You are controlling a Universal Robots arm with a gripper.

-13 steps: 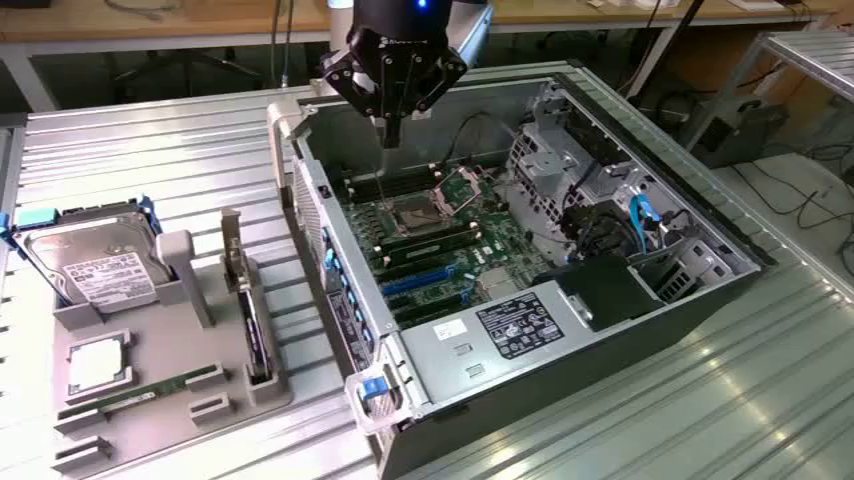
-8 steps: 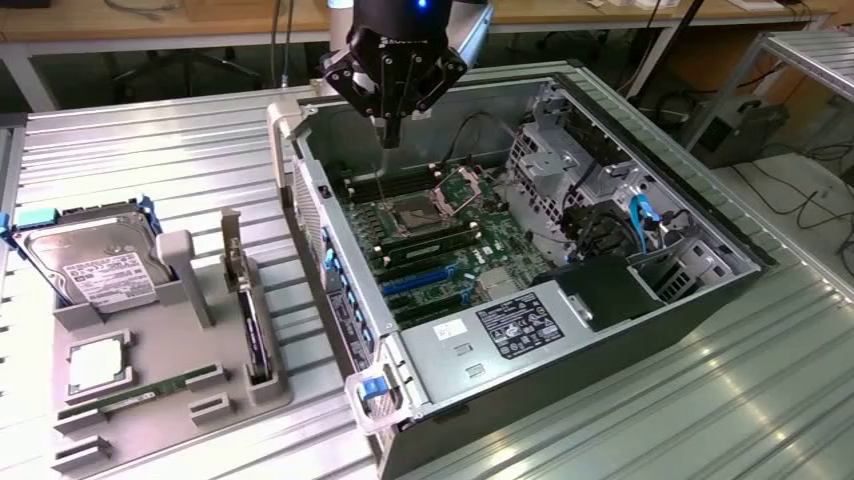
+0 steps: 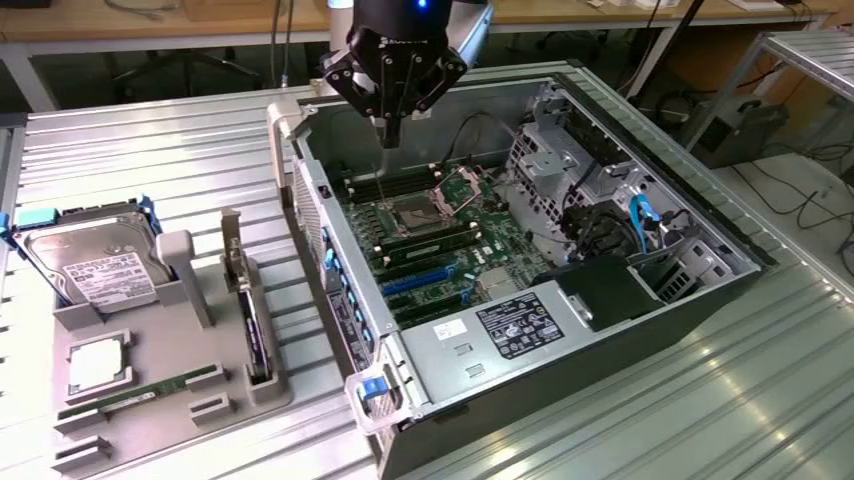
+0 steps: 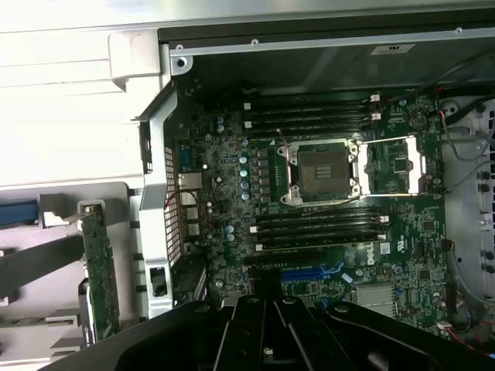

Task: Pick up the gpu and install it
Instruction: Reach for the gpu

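Where the gripper hangs, exterior view: gripper (image 3: 388, 138) over the far end of the open case (image 3: 534, 430), above the board (image 3: 447, 245), touching nothing.
Fingers: pressed together into one narrow tip, holding nothing.
Gpu: gpu (image 3: 251, 335) stands on edge in a slot of the tray (image 3: 200, 400), at the exterior view's left, well apart from the gripper, with its silver bracket at the far end.
Hidden: arm cut off by the picture's top edge; gpu's lower edge sunk in the slot; lower edge of the drive (image 3: 91, 268) behind a ledge of the tray.
Edges: a case wall stands between tray and board; cage and cables crowd the case at the exterior view's right.
Open room: ribbed table (image 3: 174, 150) lies bare beyond the tray; the board is uncovered from above around the socket (image 3: 420, 215).
Wrist view, gpu: upright in the tray just beside the case, green circuit side showing, one end lost behind the gripper's dark body.
Wrist view, hidden: the gripper's body covers a strip of the board and part of the blue slots (image 4: 309, 273); the table is washed out by glare.
Wrist view, edges: a perforated wall separates gpu from board; memory slots flank the socket, whose cover is swung open.
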